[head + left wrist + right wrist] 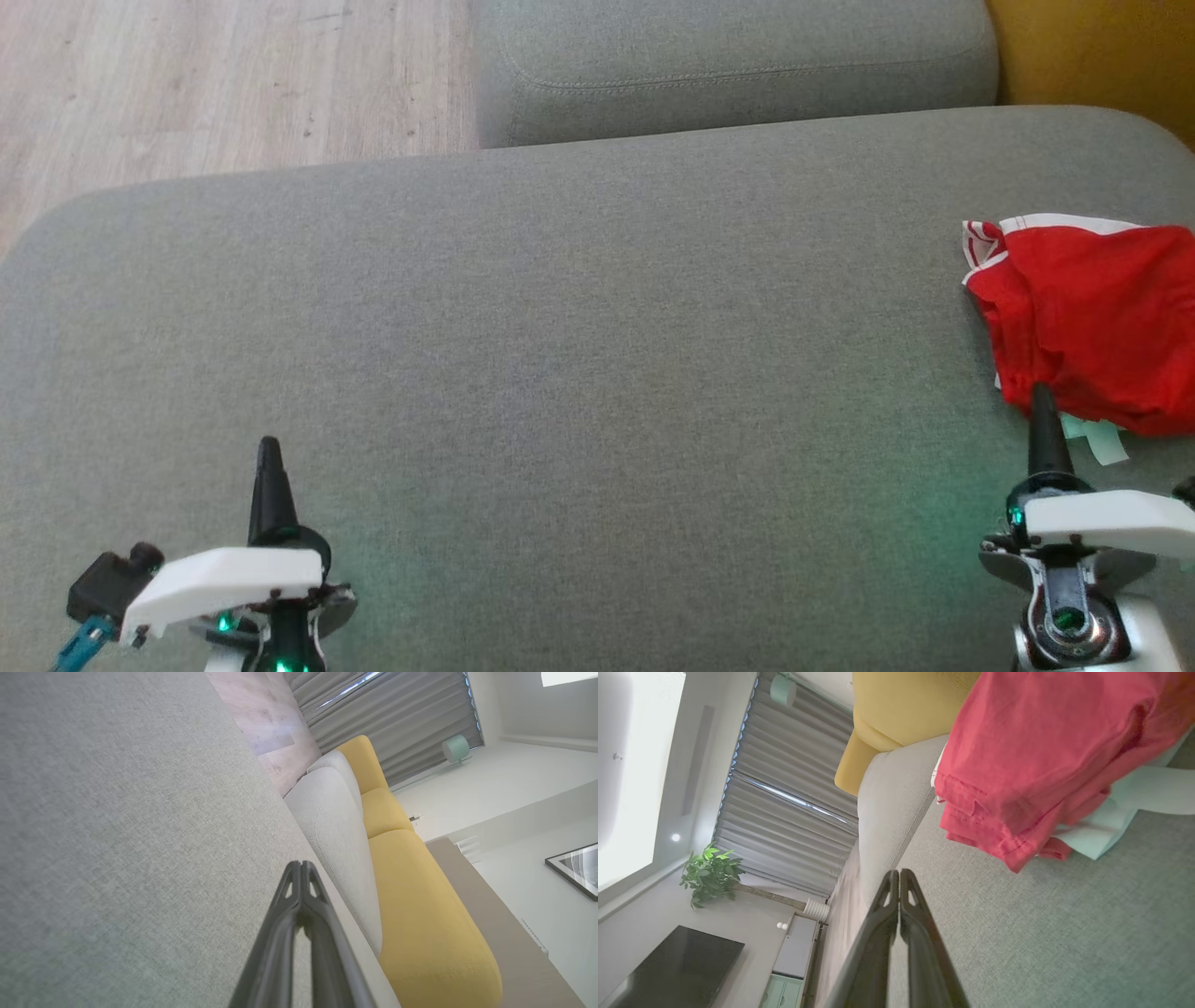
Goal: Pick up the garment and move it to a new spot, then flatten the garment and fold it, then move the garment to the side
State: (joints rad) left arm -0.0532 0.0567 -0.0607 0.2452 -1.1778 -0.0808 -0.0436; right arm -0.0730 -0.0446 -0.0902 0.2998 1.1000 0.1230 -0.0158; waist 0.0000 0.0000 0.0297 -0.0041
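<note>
red garment (1092,317) lies bunched at 3 o'clock on grey cushion (560,327). left tool (269,450), 7 o'clock, and right tool (1042,397), 4 o'clock near the garment: fingers pressed together, holding nothing.

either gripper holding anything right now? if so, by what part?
Nothing is held. The left gripper and right gripper are both shut, empty. The red garment lies on the cushion just beyond the right one.

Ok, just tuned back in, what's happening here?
Nothing is being held. The red garment lies bunched at the right edge of the grey cushion, over a pale green piece. Both grippers are shut and empty: the right gripper points at the garment's near edge, the left gripper hovers over bare cushion far from it.
</note>
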